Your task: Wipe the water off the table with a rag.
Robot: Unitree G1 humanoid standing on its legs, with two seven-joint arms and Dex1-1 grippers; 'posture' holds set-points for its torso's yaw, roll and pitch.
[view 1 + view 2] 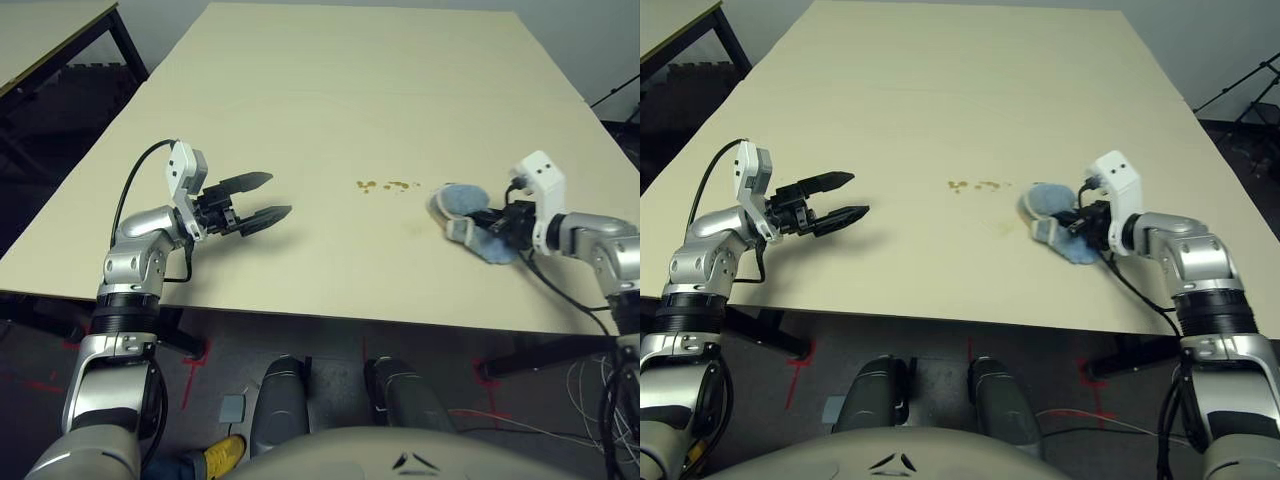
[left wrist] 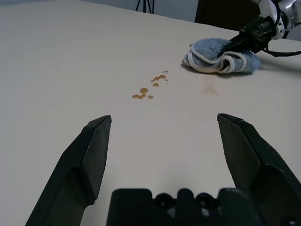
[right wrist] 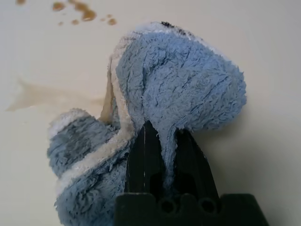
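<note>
The rag (image 1: 472, 222) lies bunched on the table (image 1: 330, 90) near its front right side, its long axis running slantwise from the far-left end toward the near-right, where the right gripper (image 3: 165, 141) has its two fingers pinched together on a fold of the cloth. Just left of the rag sits a short row of water (image 1: 383, 186) droplets, amber-brown, with a faint pale smear (image 2: 210, 88) between them and the cloth. The left gripper (image 1: 262, 197) hovers well off to the left, fingers spread apart, pointing toward the drops. No writing is readable anywhere.
</note>
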